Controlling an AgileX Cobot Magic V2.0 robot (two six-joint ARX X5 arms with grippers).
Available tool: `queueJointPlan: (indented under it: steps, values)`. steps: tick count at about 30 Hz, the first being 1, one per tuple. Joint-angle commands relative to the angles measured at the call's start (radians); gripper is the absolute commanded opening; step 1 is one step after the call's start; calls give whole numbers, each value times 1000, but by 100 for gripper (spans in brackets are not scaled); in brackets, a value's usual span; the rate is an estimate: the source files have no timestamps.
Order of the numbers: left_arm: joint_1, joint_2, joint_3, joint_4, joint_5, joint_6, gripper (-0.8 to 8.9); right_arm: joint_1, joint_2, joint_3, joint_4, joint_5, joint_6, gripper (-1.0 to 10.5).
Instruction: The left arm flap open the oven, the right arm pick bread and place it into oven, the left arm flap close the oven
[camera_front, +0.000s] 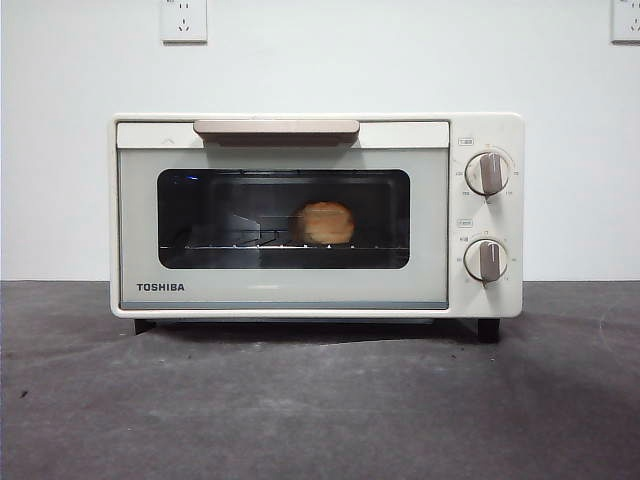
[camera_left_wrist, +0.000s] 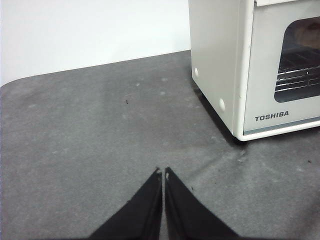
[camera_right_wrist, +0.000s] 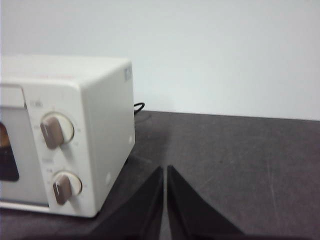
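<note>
The cream-white TOSHIBA oven (camera_front: 285, 290) stands mid-table with its door shut and its beige bar handle (camera_front: 276, 128) at the top. The golden bread (camera_front: 324, 223) lies on the wire rack inside, seen through the dark glass window. My left gripper (camera_left_wrist: 163, 173) is shut and empty, low over the grey table, apart from the oven's left front corner (camera_left_wrist: 240, 75). My right gripper (camera_right_wrist: 165, 170) is shut and empty, apart from the oven's right side (camera_right_wrist: 107, 130) by the two knobs (camera_right_wrist: 56, 131). Neither gripper shows in the front view.
A dark grey table (camera_front: 320, 400) runs in front of the oven. A white wall with two sockets (camera_front: 184, 20) stands behind. A black cable (camera_right_wrist: 139, 106) leaves the oven's back right.
</note>
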Motion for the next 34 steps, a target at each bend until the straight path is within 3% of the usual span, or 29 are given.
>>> queueJointPlan:
  steps: [1,13,34]
  values:
    - [3,-2,-21,-5,-2,-7,19,-2,-21,-29,11,3,19,7]
    - [3,-2,-21,-5,-2,-7,19,-2,-23,-60,-192,33,48,7]
    - [3,-2,-21,-5,-2,-7,19,-2,-23,-59,-161,34,47,7]
